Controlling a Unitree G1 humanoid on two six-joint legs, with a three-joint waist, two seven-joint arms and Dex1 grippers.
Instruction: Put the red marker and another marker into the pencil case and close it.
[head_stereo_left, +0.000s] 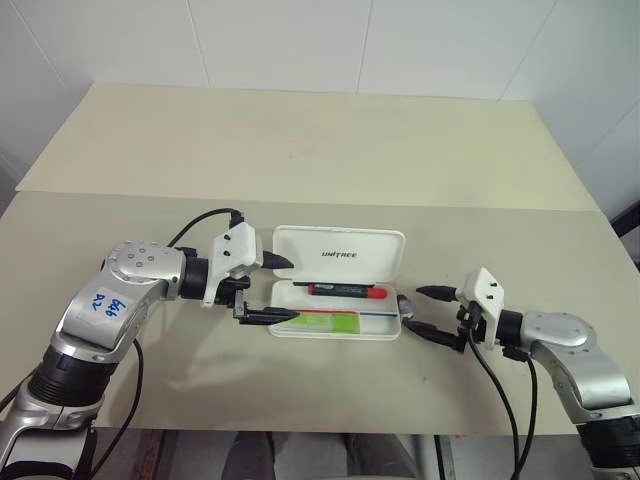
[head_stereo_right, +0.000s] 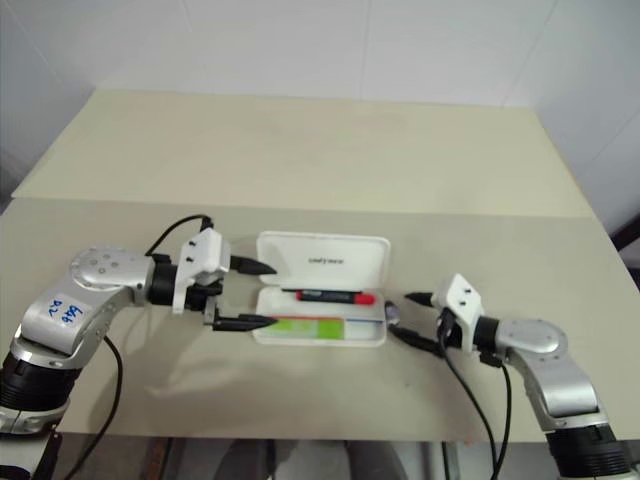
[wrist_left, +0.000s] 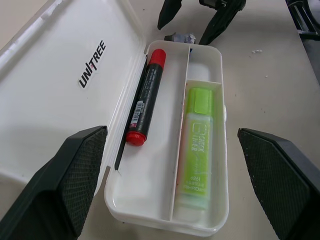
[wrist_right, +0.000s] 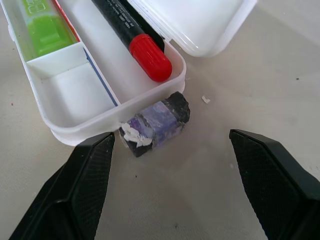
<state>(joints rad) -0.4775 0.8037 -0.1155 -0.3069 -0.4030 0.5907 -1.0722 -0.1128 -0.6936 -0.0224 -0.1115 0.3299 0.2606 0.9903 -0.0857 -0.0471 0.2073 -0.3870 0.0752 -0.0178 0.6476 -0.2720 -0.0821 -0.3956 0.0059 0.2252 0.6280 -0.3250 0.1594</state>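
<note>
Pencil case (head_stereo_left: 338, 255): white, hinged, centre of desk (head_stereo_left: 300, 150), lid standing open toward the far side.
Red marker (head_stereo_left: 346, 291): lying in the case's far compartment, red cap to the right.
Another marker (head_stereo_left: 322, 322): lime-green highlighter, lying in the near compartment.
Left end effector (head_stereo_left: 268, 290): released, fingers spread, at the case's left end, holding nothing.
Right end effector (head_stereo_left: 425, 310): released, fingers apart, just right of the case, holding nothing.
Stubby dark cylinder (wrist_right: 155, 124): on the desk, touching the case's right end.
Risk, judged: the cylinder has yet to go in before closing. A one-sided push on the lid could skid the unbraced case; the right end effector could catch the cylinder.
</note>
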